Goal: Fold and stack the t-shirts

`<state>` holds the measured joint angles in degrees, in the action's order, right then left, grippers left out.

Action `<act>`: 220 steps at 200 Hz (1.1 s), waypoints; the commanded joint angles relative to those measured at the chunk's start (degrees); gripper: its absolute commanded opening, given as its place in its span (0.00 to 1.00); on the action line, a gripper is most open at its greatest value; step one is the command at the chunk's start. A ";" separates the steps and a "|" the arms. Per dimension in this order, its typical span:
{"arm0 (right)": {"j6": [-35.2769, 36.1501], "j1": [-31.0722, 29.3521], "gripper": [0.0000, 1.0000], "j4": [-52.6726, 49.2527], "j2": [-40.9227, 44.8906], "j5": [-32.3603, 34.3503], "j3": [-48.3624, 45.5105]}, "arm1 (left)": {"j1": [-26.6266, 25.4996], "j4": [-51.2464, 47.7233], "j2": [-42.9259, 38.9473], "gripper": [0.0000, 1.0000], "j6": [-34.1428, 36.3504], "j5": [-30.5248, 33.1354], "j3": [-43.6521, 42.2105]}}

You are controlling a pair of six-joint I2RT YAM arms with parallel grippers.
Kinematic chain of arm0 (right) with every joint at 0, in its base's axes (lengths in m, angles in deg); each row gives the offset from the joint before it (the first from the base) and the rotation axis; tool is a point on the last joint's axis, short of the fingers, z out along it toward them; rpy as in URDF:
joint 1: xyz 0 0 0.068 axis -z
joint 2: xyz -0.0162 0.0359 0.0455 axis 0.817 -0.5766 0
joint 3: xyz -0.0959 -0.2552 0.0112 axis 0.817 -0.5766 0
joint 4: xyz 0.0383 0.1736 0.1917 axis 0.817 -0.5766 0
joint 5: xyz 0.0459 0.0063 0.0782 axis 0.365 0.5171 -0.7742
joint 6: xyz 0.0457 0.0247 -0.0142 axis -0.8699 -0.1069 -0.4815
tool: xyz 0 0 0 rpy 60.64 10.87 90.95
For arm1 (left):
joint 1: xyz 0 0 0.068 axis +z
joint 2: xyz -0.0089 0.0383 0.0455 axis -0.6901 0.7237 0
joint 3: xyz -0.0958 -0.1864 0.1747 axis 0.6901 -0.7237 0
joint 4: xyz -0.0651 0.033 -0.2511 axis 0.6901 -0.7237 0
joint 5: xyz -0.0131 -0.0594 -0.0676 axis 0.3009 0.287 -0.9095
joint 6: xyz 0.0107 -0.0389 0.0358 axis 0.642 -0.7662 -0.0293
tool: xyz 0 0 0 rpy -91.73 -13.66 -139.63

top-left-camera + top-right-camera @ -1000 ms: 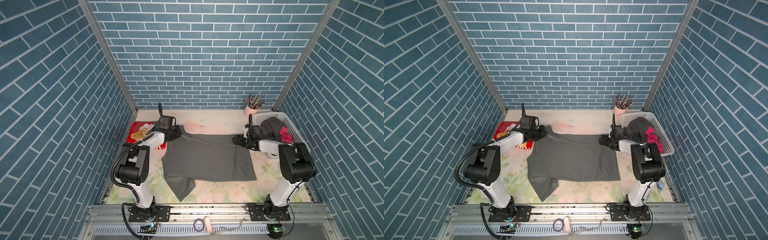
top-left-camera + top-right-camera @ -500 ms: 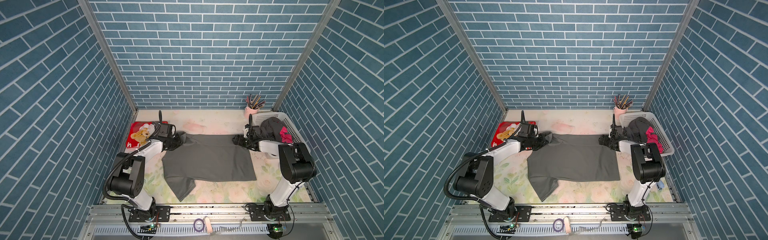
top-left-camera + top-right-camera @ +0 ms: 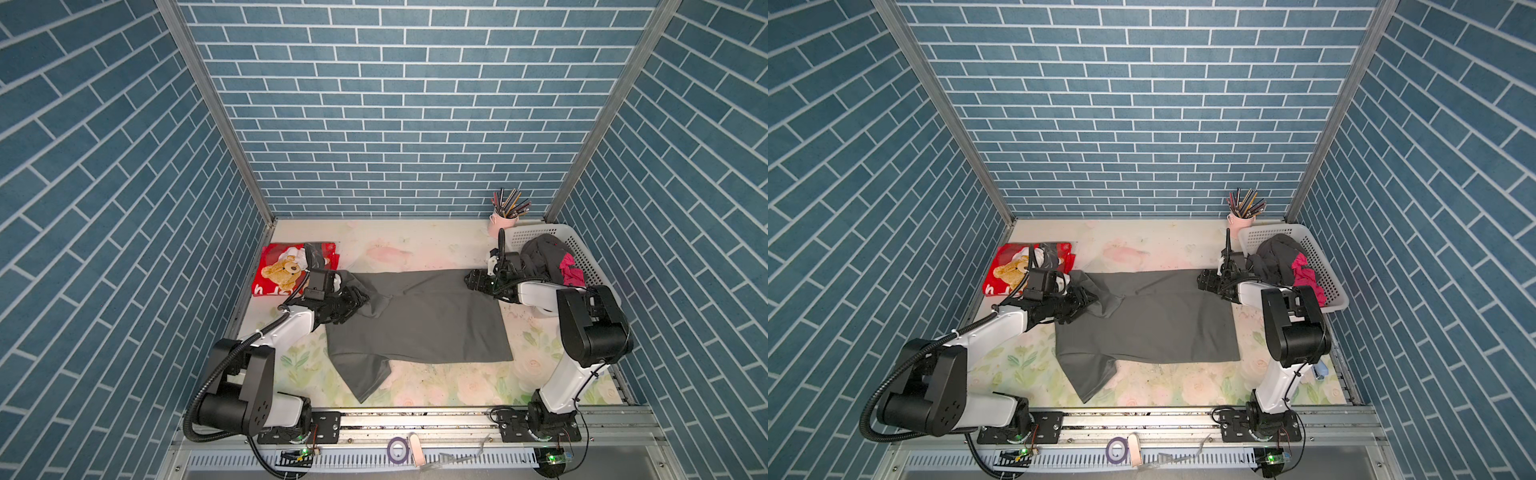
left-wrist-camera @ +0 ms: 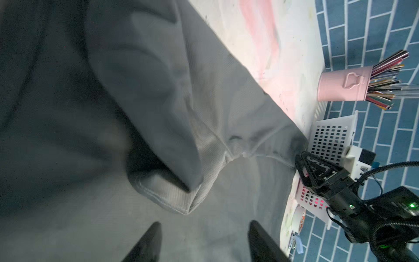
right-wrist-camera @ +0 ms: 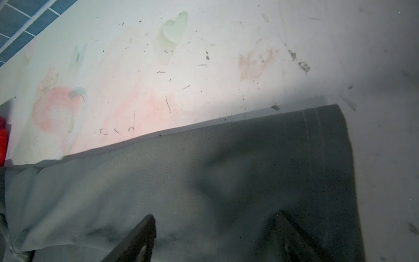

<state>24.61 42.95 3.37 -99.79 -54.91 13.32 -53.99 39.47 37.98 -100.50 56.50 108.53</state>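
Grey shirt (image 3: pixel 415 320) lies flat just left of the basket (image 3: pixel 524 237), half-folded I judge: far sleeve turned in, near sleeve out. Dark and magenta shirts (image 3: pixel 544 259) sit crumpled in the basket, unfolded; a red shirt (image 3: pixel 276 266) lies folded well left of it. Left gripper (image 3: pixel 359 301) and right gripper (image 3: pixel 471 280) are at the grey shirt's far edge, fingers apart, empty.

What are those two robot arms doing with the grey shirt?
They are folding t-shirts. A dark grey t-shirt lies spread on the table, with its far sleeve turned in over the body. The left claw is open at that sleeve, and the right claw is open at the shirt's far corner on the other side. Neither holds cloth. A red teddy-bear t-shirt lies at the back left. Dark and magenta shirts sit in the white basket.
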 commanded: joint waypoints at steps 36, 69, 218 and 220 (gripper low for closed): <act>-0.52 -0.11 0.84 -8.02 -3.37 -1.38 -3.06 | 1.31 -11.18 8.76 0.77 12.40 11.05 14.98; -0.17 -0.10 0.84 -8.69 -2.91 -1.34 -2.84 | 1.52 -10.37 15.39 0.77 13.26 11.92 17.15; 0.41 0.98 0.84 -7.96 -2.86 -1.96 -4.23 | 4.02 -4.28 27.62 0.01 15.34 21.84 25.43; 0.36 1.06 0.84 -7.85 -2.85 -2.10 -4.31 | 3.96 -4.48 27.71 0.01 15.43 21.95 25.58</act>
<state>26.10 43.39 3.56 -99.68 -55.63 12.73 -50.34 34.92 64.79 -86.58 75.58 131.04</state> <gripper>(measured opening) 0.843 0.055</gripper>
